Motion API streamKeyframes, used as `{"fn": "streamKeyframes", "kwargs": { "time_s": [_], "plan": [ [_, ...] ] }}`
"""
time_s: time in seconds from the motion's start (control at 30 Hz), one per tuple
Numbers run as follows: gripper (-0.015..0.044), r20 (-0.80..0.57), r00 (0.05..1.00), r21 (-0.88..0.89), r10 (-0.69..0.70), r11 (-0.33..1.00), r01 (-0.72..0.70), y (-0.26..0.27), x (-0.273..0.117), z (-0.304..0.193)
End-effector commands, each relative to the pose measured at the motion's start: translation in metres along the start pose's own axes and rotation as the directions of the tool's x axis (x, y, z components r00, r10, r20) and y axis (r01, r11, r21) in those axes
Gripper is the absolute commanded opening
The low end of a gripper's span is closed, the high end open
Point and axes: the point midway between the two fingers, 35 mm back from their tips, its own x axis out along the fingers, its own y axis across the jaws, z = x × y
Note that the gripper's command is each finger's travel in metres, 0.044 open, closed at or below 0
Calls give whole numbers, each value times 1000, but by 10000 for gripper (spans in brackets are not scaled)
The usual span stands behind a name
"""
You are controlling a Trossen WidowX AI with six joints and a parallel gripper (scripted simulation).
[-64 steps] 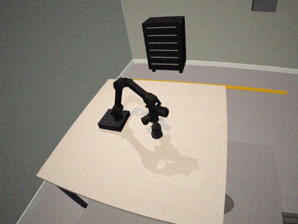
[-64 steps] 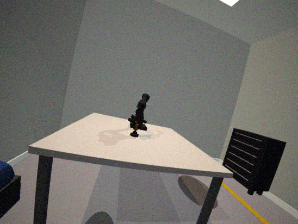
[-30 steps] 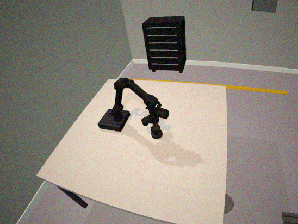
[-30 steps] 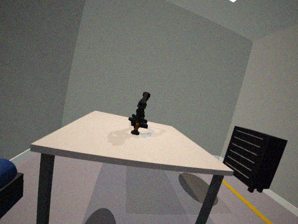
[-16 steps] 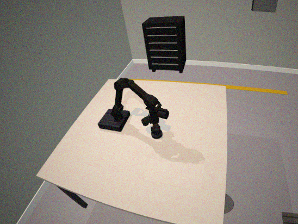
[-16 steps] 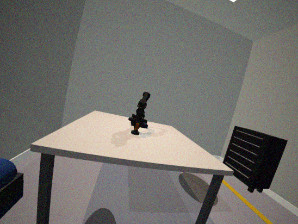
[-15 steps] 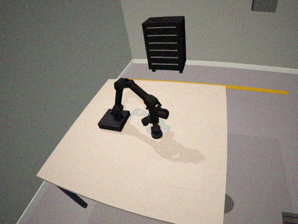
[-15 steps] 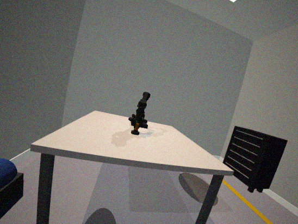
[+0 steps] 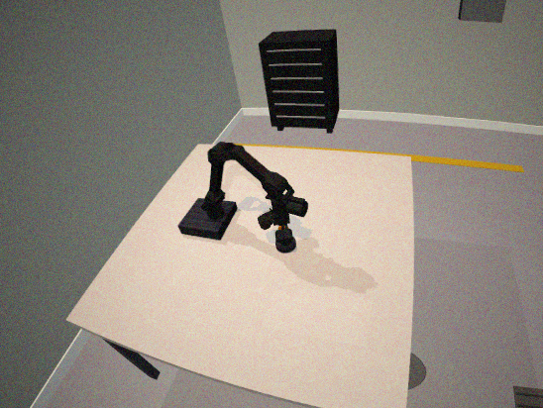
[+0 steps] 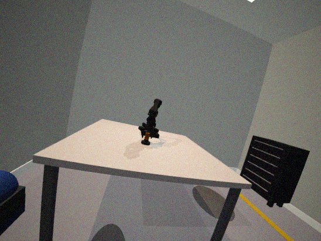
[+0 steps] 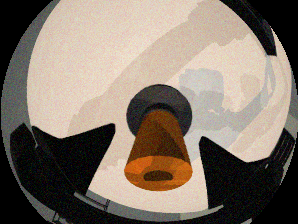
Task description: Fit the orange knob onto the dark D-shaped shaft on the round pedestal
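Black drawer cabinet on the floor beyond the pale table

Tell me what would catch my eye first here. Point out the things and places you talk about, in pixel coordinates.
Probably the bright orange knob point(image 10: 147, 136) point(image 11: 158, 172), standing over the dark round pedestal point(image 10: 145, 143) point(image 11: 137, 107) between the open fingers of the tool point(image 11: 158, 135). Next, the black jointed arm point(image 9: 255, 165) point(image 10: 154, 109) arching above the pale table point(image 9: 297, 337) point(image 10: 96, 152). Beyond the table stands a tall black drawer cabinet point(image 9: 302, 71) point(image 10: 263, 167).
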Motion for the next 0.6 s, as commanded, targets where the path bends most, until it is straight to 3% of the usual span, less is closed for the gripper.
{"fn": "streamKeyframes", "kwargs": {
  "time_s": [0.0, 0.23, 0.57],
  "plan": [
    [440, 0, 1000, 0, 0, 1000, 0, 0, -3, 0],
    [440, 0, 1000, 0, 1, 1000, -1, 0, -93, 0],
    [440, 0, 1000, 0, 1, 1000, -1, 2, -96, -4]
  ]
}}
